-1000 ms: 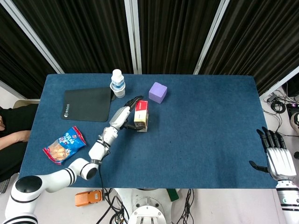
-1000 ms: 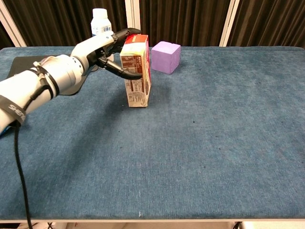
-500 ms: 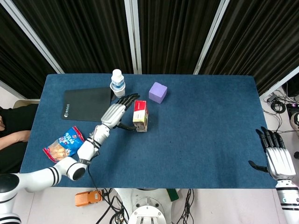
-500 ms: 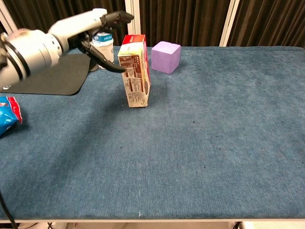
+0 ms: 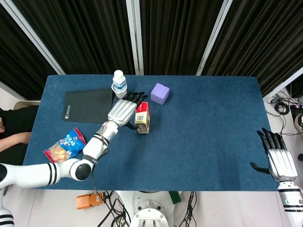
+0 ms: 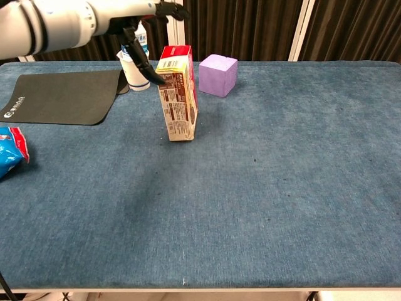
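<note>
The left hand (image 5: pixel 122 111) hovers with fingers spread, holding nothing, just beside the upright red-topped cardboard carton (image 5: pixel 142 118), which stands mid-table on the blue cloth table (image 5: pixel 203 127). Near it sit a lilac foam cube (image 5: pixel 160 93) and a white plastic bottle (image 5: pixel 119 84). The right hand (image 5: pixel 279 162) hangs empty, fingers apart, at the table's right edge.

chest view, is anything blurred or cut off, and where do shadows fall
Chest view: the left hand is cropped by the top edge and slightly soft, while the carton is sharp; a faint dark patch lies on the table in front of the carton. Head view: lighting is even, with no glare, and the right hand is sharp.
</note>
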`<action>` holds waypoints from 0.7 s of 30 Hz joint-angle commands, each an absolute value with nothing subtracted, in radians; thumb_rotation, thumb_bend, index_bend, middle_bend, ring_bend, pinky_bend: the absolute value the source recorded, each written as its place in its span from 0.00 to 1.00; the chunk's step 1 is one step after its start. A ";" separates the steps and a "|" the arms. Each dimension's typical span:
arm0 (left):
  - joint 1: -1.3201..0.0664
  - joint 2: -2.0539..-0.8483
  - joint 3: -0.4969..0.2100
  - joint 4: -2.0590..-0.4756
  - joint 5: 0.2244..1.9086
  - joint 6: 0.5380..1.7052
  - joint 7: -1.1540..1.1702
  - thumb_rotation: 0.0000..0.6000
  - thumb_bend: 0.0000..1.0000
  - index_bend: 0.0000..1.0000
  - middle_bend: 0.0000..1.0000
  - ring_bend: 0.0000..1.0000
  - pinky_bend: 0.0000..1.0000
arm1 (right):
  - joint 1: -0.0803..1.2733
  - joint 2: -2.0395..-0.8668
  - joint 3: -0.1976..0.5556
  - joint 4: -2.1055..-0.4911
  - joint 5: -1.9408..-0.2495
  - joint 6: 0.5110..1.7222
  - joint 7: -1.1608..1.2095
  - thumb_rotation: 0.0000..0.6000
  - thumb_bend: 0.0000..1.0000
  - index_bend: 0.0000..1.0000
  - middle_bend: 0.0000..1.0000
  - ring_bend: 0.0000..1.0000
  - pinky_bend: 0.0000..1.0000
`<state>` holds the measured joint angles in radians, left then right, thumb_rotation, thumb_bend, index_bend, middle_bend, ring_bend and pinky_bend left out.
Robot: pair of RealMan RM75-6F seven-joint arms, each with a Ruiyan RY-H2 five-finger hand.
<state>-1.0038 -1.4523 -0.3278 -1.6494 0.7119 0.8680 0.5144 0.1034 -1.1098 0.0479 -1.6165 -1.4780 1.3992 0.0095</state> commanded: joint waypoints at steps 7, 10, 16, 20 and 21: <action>-1.250 -1.431 -0.331 -1.711 0.204 0.903 0.720 1.00 0.10 0.00 0.00 0.00 0.00 | 0.096 -1.115 0.044 -1.585 -1.471 1.400 0.045 1.00 0.24 0.00 0.00 0.00 0.00; -1.281 -1.437 -0.320 -1.689 0.145 0.897 0.731 1.00 0.10 0.00 0.00 0.00 0.00 | 0.093 -1.117 0.044 -1.573 -1.470 1.401 0.058 1.00 0.24 0.00 0.00 0.00 0.00; -1.314 -1.462 -0.307 -1.636 0.094 0.897 0.723 1.00 0.10 0.04 0.00 0.00 0.00 | 0.090 -1.121 0.042 -1.555 -1.465 1.397 0.079 1.00 0.24 0.00 0.00 0.00 0.00; -1.334 -1.476 -0.278 -1.603 0.073 0.892 0.745 1.00 0.11 0.06 0.01 0.00 0.03 | 0.088 -1.122 0.041 -1.546 -1.463 1.396 0.089 1.00 0.24 0.00 0.00 0.00 0.00; -1.338 -1.478 -0.272 -1.597 0.067 0.892 0.748 1.00 0.11 0.07 0.02 0.00 0.04 | 0.087 -1.122 0.041 -1.544 -1.461 1.395 0.091 1.00 0.24 0.00 0.00 0.00 0.00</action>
<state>-1.3323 -1.4738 -0.2781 -1.6029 0.0733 0.8933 0.7435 0.0875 -1.1223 0.0410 -1.5446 -1.4621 1.3954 0.0903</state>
